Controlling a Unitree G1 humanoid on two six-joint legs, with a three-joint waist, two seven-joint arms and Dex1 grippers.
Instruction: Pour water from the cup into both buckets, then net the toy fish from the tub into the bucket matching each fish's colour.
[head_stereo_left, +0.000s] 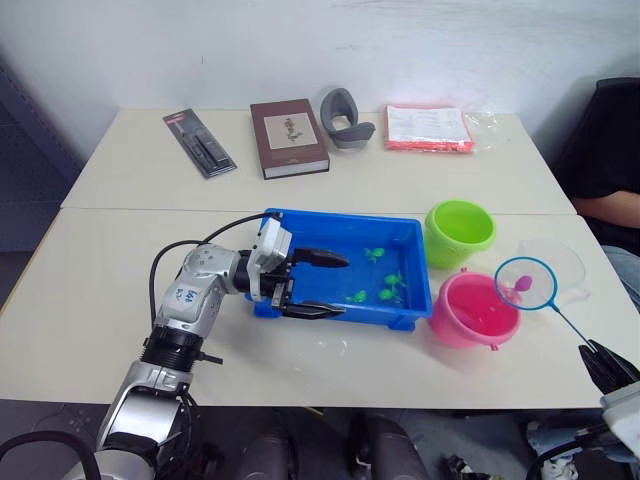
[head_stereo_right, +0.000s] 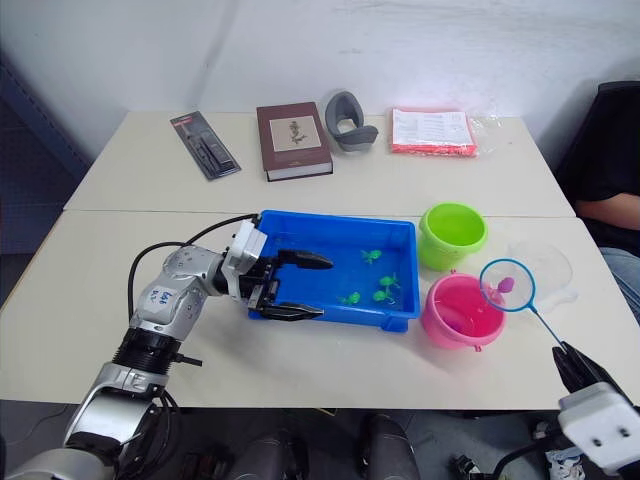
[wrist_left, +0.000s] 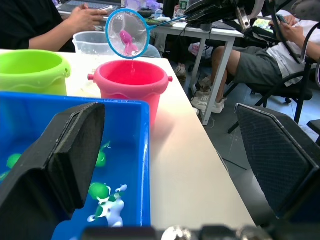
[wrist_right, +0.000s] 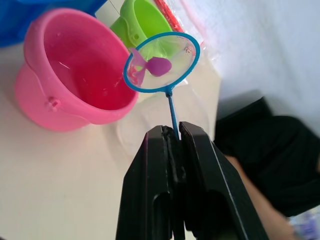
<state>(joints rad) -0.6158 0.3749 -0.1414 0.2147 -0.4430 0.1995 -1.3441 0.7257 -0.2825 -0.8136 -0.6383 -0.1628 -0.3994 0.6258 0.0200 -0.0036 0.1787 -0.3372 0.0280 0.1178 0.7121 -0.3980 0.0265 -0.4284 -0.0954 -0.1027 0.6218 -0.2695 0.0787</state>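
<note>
The blue tub (head_stereo_left: 345, 217) sits mid-table with several green toy fish (head_stereo_left: 392, 284) in its water. My left gripper (head_stereo_left: 342, 286) is open, its jaws straddling the tub's near wall, one finger over the water and one outside. At the near right, my right gripper (head_stereo_left: 600, 362) is shut on the thin handle of the net (head_stereo_left: 526, 283). Its blue hoop hangs just above the pink bucket (head_stereo_left: 470, 315), at its right rim, with a pink fish (wrist_right: 150, 67) in the mesh. The green bucket (head_stereo_left: 459, 232) stands behind the pink one. The clear cup (head_stereo_left: 568, 262) is behind the net.
Along the table's far side lie a black package (head_stereo_left: 200, 143), a brown book (head_stereo_left: 288, 138), a grey curved object (head_stereo_left: 343, 118) and a red-edged packet of papers (head_stereo_left: 428, 127). A person in black (head_stereo_left: 610, 160) sits at the right end of the table.
</note>
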